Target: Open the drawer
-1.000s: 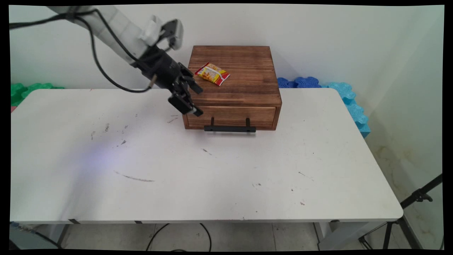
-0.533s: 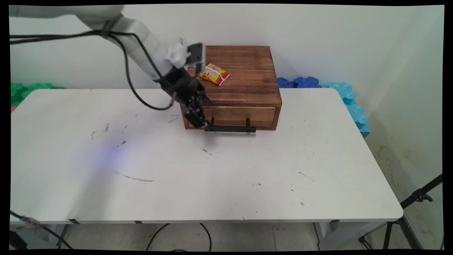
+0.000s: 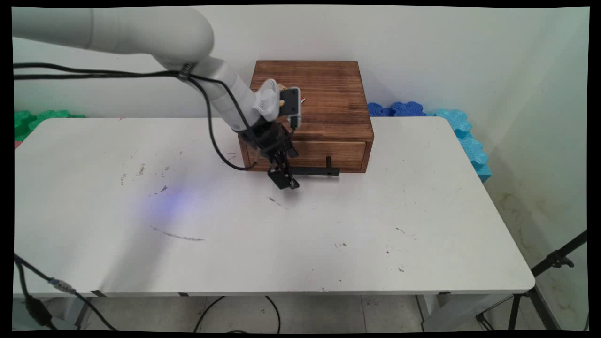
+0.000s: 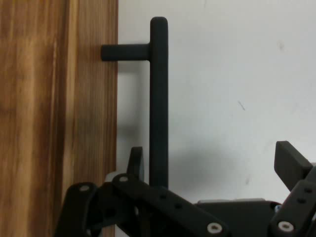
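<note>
Black hand point(image 3: 283, 176), spread wide, has dropped from beside the wooden drawer box point(image 3: 324, 122) to straddle its handle point(image 4: 158, 98).

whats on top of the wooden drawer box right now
On the wooden drawer box, only a red sliver and yellow-orange bits of a snack packet show around the arm's wrist camera, which covers the rest. The other visible part of the top is bare wood.

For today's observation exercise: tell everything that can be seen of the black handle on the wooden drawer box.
The handle is a plain matte black bar, seemingly metal, held off the drawer front by short posts, one visible in each view. It runs level along the closed drawer, just above the table. The open gripper straddles one end: one finger between bar and wood, the other outside. Contact cannot be told.
</note>
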`<state>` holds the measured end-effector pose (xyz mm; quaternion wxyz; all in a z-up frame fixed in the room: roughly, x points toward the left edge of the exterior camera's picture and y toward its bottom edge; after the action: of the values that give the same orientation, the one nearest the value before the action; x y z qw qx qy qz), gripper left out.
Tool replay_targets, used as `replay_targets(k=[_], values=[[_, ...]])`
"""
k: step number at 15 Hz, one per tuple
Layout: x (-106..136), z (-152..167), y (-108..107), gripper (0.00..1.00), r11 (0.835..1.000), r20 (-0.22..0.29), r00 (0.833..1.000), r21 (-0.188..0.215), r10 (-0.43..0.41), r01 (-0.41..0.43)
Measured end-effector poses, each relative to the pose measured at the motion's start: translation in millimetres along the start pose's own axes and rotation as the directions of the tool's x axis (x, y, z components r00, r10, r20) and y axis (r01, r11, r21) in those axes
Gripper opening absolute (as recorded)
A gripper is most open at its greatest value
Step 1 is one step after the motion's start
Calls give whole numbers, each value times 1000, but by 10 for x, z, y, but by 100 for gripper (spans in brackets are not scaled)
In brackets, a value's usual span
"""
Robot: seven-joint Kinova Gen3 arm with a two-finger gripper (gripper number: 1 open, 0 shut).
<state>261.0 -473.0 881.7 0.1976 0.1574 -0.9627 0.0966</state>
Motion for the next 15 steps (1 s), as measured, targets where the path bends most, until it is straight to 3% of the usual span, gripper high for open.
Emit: replay_targets(k=[5,15], values=[[89,328,7,100,1000,14,1000,18,19,-19],[181,681,37,100,1000,30,1000,23,7,-7]])
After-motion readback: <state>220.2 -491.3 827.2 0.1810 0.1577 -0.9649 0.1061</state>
